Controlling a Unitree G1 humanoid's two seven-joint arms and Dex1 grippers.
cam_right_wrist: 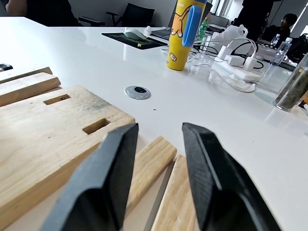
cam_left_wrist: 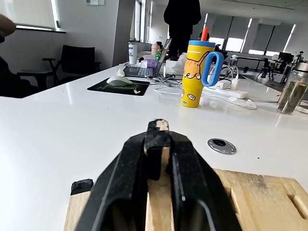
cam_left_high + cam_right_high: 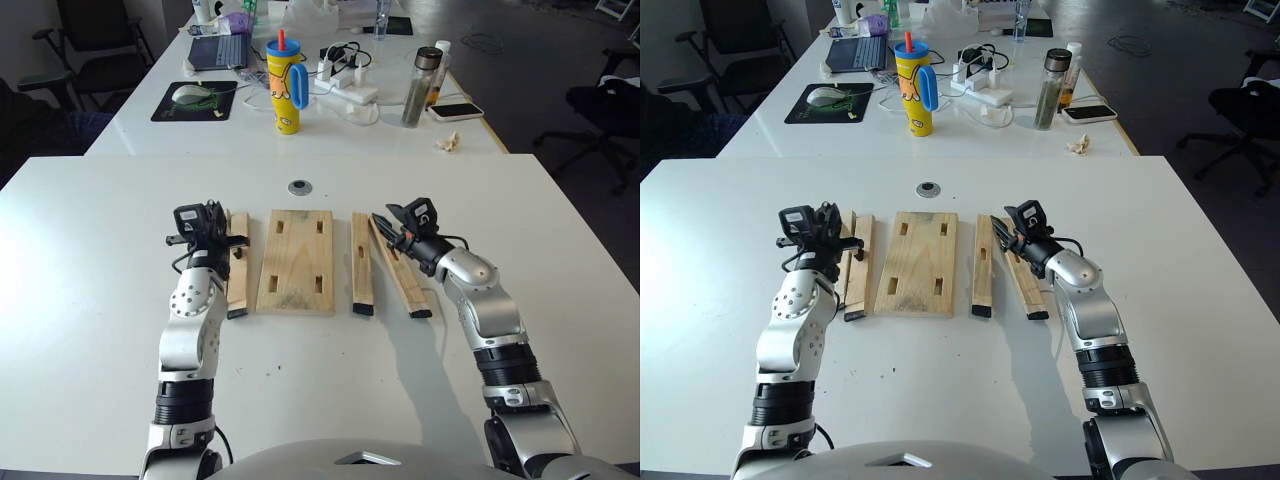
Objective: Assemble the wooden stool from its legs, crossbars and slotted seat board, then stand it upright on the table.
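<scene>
Left claw clamped on a leg, mostly hidden behind the fingers; far end poking out, long axis running away from the robot; board flat just right of that claw, lengthwise likewise; right claw spread apart over two more legs, contact unclear.

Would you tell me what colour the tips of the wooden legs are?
The tips are black, clearest in the left eye view.

The slotted seat board lies flat on the desk; my left end effector pinches one leg, other legs flat alongside.
</scene>
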